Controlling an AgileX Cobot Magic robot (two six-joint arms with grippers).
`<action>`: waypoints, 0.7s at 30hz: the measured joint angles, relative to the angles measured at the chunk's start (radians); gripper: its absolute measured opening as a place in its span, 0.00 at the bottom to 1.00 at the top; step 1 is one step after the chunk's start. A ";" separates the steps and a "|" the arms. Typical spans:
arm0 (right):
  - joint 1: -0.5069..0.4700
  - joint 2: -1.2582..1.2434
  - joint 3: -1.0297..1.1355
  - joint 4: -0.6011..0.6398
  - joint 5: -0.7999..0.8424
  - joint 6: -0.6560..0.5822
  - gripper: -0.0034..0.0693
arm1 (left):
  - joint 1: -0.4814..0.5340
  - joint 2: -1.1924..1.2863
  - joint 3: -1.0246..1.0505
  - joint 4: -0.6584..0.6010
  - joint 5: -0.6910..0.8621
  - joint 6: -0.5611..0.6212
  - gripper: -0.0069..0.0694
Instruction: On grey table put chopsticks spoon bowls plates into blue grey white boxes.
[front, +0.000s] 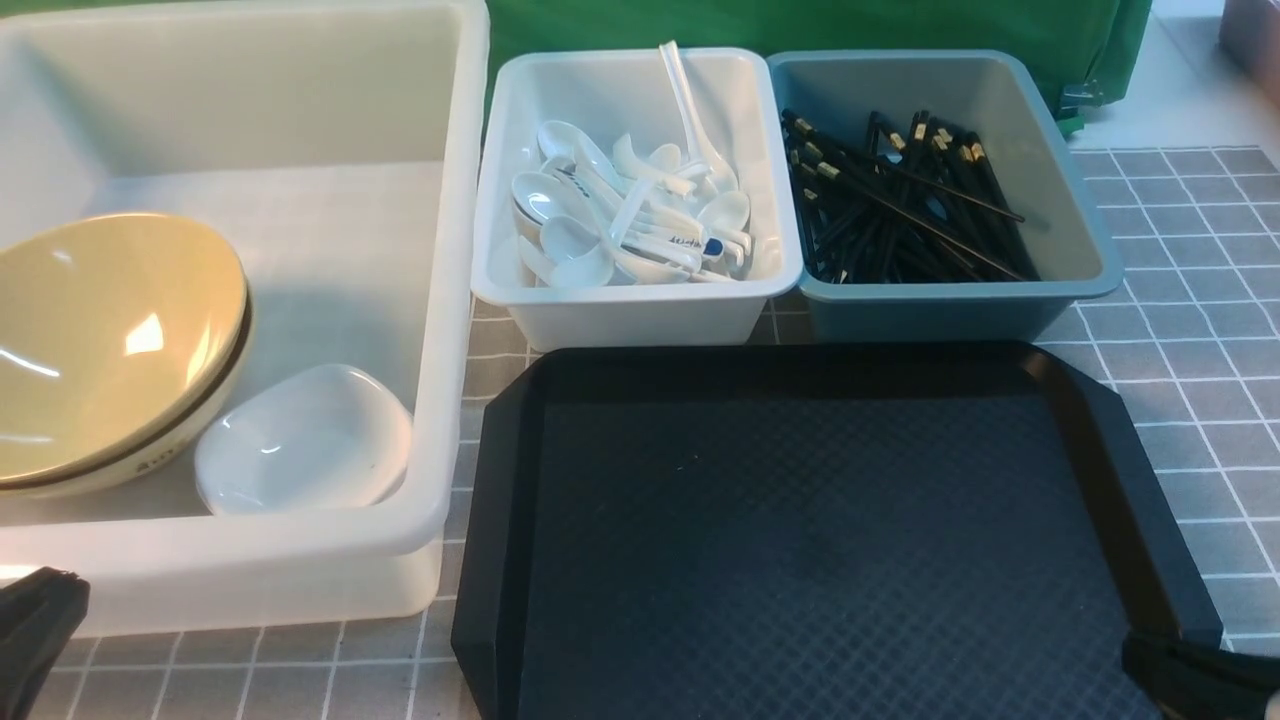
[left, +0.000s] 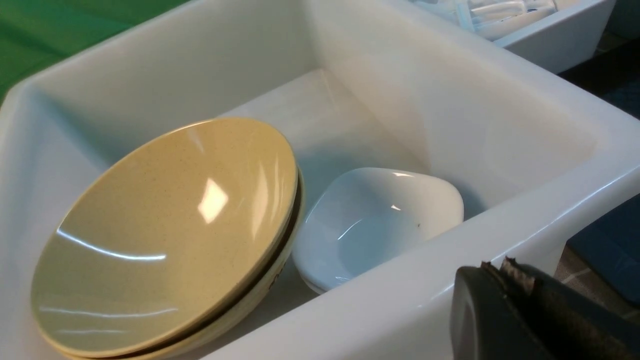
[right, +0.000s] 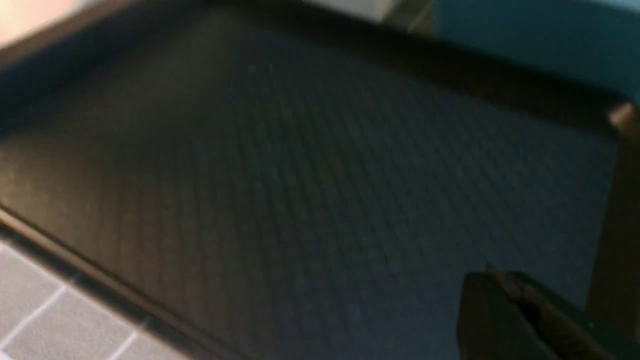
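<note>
Stacked yellow bowls (front: 100, 350) lean tilted inside the large white tub (front: 430, 400), with a small white plate (front: 305, 440) beside them; both also show in the left wrist view, bowls (left: 165, 240) and plate (left: 375, 220). The small white box (front: 640, 300) holds several white spoons (front: 630, 215). The blue-grey box (front: 950, 300) holds several black chopsticks (front: 900, 215). My left gripper (front: 35, 625) is shut and empty at the tub's near outer wall (left: 502, 267). My right gripper (front: 1190, 670) is shut and empty over the tray's near right corner (right: 492, 275).
A black octagonal tray (front: 500, 480) lies on the grey table (front: 1200, 400) in front of the two small boxes, with nothing on it. A green cloth (front: 800, 30) hangs behind the boxes.
</note>
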 joint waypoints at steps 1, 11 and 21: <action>-0.018 -0.031 0.005 0.010 0.001 0.001 0.10 | 0.000 0.000 0.000 -0.001 0.000 0.000 0.08; -0.308 -0.490 0.007 0.034 0.187 -0.045 0.10 | 0.000 0.000 0.000 -0.006 0.000 0.000 0.08; -0.456 -0.577 0.007 0.113 0.433 -0.165 0.11 | 0.000 0.000 0.002 -0.006 0.001 0.000 0.08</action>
